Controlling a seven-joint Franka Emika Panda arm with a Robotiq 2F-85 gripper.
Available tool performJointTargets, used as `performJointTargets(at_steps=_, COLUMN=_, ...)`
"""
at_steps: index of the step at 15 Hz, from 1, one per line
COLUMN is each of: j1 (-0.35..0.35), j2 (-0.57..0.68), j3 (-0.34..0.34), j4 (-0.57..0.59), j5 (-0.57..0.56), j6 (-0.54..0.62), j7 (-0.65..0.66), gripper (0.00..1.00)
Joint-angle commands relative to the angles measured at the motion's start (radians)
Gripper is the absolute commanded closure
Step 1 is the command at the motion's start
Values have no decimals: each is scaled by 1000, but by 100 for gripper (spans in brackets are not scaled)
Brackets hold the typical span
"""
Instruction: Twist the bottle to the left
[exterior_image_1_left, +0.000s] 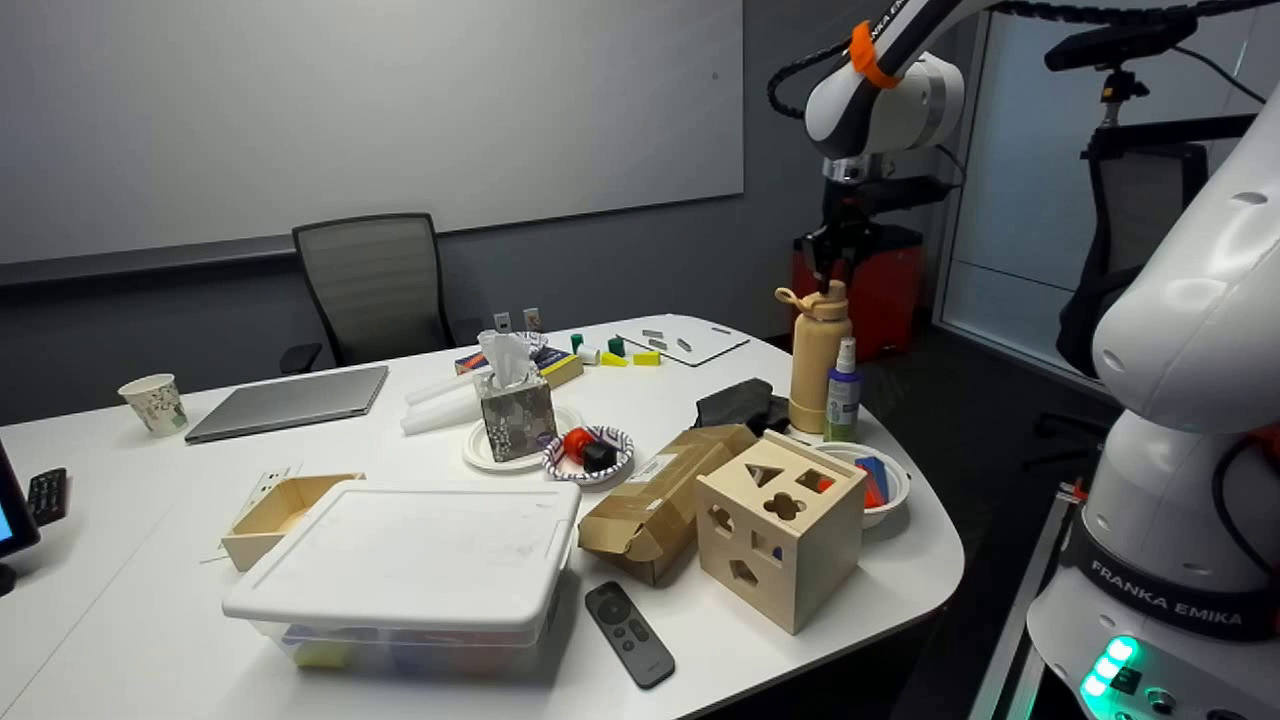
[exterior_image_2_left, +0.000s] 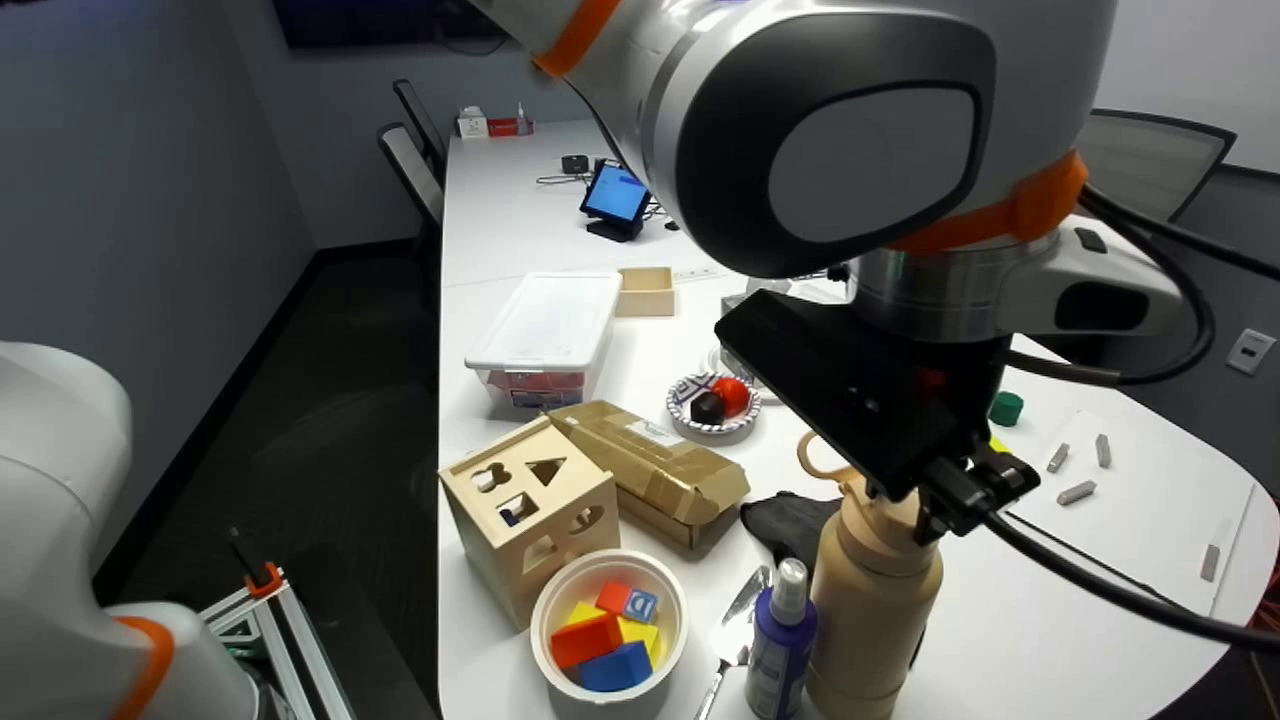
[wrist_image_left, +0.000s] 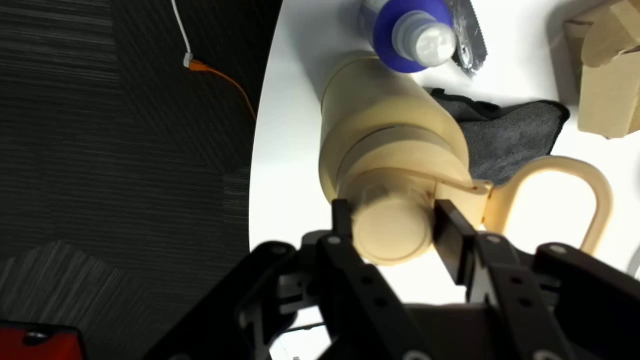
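Blocks (exterior_image_2_left: 603, 638) lie in a bowl (exterior_image_2_left: 656, 583); fingers (wrist_image_left: 342, 217) clasp the bottle's (exterior_image_1_left: 815, 365) cap (wrist_image_left: 392, 227).

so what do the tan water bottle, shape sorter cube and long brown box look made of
Tan water bottle: perhaps coated metal or plastic, from its even, satin surface. Shape sorter cube: seemingly wood, pale and matte, with thick cut edges. Long brown box: matte cardboard, given its colour and bent flaps.
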Motion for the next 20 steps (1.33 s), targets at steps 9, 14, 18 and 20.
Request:
performJointTargets(at_steps=9, j1=39, j2=48, j3=-32, j4=40, j5=27, j6=-69, j7=-232, gripper=81)
performJointTargets(at_steps=14, j1=48, j2=78, j3=-32, j4=62, j5=31, j6=-71, j7=-290, gripper=81)
performJointTargets(at_steps=18, j1=52, j2=87, j3=-33, j4=71, j5=30, j6=-89, j7=-355, gripper=81)
performJointTargets(at_steps=20, j1=52, j2=92, j3=-34, j4=75, j5=23, j6=-95, j7=-387, gripper=81)
